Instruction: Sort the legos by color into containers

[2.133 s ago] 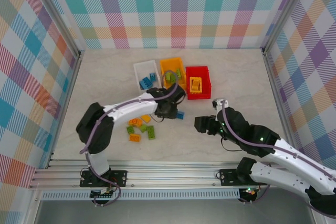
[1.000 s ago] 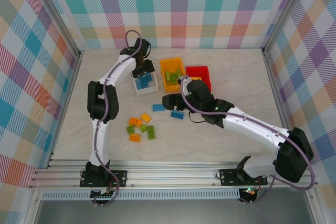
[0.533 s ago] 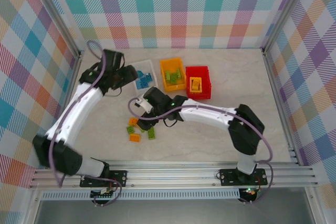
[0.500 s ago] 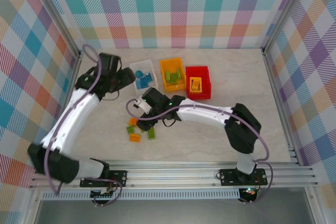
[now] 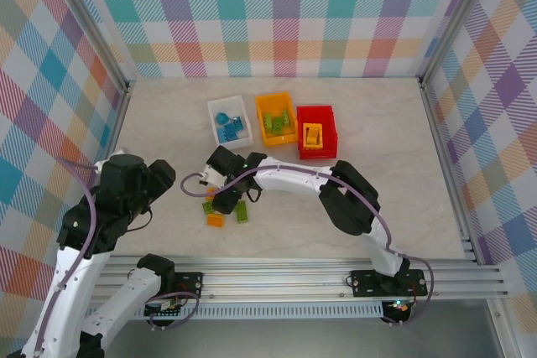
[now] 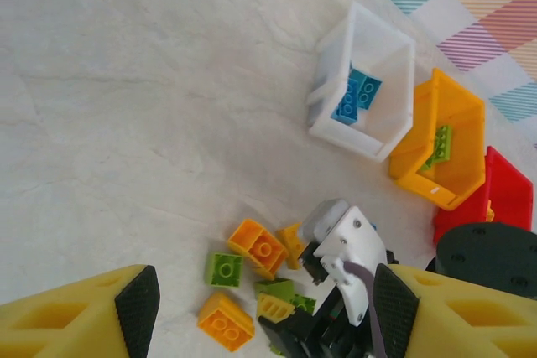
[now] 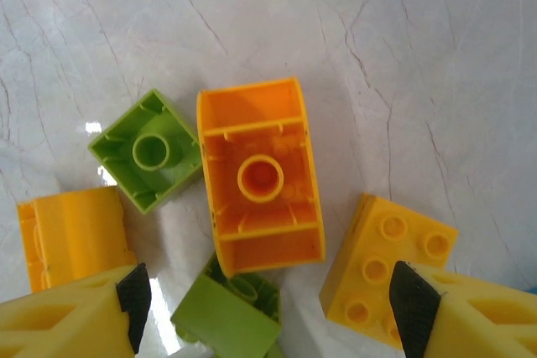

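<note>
Three containers stand in a row at the back: a white bin (image 5: 217, 107) holding blue legos (image 5: 232, 129), an orange bin (image 5: 263, 106) holding green legos (image 5: 274, 122), and a red bin (image 5: 327, 111) holding a yellow lego (image 5: 312, 135). Loose orange and green legos (image 5: 216, 220) lie in a small pile in front of them. My right gripper (image 5: 221, 202) hangs open right over that pile. Between its fingers lie an upturned orange brick (image 7: 260, 178) and a green brick (image 7: 228, 316), neither gripped. My left gripper (image 5: 164, 178) is open and empty, left of the pile.
In the left wrist view the white bin (image 6: 394, 44), orange bin (image 6: 463, 106) and red bin (image 6: 513, 175) sit at the upper right, with bare table to the left. Checked walls and metal rails (image 5: 117, 123) close in the table. The right arm (image 5: 294, 178) reaches across the middle.
The left arm has drawn back from the white bin to the near left. The right gripper has moved far to the left, down over the loose pile.
</note>
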### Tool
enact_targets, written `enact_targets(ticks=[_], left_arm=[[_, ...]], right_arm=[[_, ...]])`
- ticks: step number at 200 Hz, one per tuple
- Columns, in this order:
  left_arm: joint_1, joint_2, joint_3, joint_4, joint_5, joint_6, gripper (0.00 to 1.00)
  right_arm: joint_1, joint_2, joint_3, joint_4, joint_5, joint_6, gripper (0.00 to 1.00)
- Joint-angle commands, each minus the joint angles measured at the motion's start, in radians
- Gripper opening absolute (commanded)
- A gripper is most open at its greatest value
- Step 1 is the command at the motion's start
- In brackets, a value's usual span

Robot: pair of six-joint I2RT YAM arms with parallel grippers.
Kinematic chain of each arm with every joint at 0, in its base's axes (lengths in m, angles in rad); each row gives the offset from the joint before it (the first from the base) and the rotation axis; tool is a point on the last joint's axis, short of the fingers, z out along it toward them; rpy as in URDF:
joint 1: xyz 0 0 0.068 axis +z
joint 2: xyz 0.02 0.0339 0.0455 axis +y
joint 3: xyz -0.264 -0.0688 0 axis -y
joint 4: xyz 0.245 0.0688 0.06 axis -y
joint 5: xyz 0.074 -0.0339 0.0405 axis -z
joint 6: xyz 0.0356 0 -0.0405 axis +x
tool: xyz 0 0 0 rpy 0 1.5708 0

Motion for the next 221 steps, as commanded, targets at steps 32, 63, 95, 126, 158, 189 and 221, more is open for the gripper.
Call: enact_targets(ticks=[32,63,95,126,158,189,221], left_arm=[[0.005,-0.007,-0.021,-0.068,-0.027,-0.022,0.7],[0.005,0.0,-0.021,-0.066,-0.021,-0.02,0.7],[0.005,0.002,-0.027,-0.055,-0.012,-0.024,0.7],[0.005,0.003,-0.026,-0.056,-0.01,-0.023,0.7],[0.005,0.002,-0.031,-0.055,-0.007,-0.024,0.7],[0.005,0.007,-0.045,-0.043,0.003,-0.027,0.7],[0.005,0.017,-0.062,-0.018,0.034,-0.029,0.7]], right_arm=[[0.01,0.087,0.129,-0.076,-0.016,-0.043,0.7],[0.011,0.111,0.154,-0.087,-0.014,-0.045,0.62],[0.01,0.136,0.192,-0.107,-0.024,-0.042,0.56],[0.01,0.166,0.225,-0.12,-0.025,-0.032,0.51],[0.011,0.174,0.243,-0.12,-0.031,-0.022,0.4],[0.009,0.126,0.227,-0.102,-0.022,-0.011,0.34],[-0.01,0.026,0.189,-0.058,-0.016,0.027,0.32]])
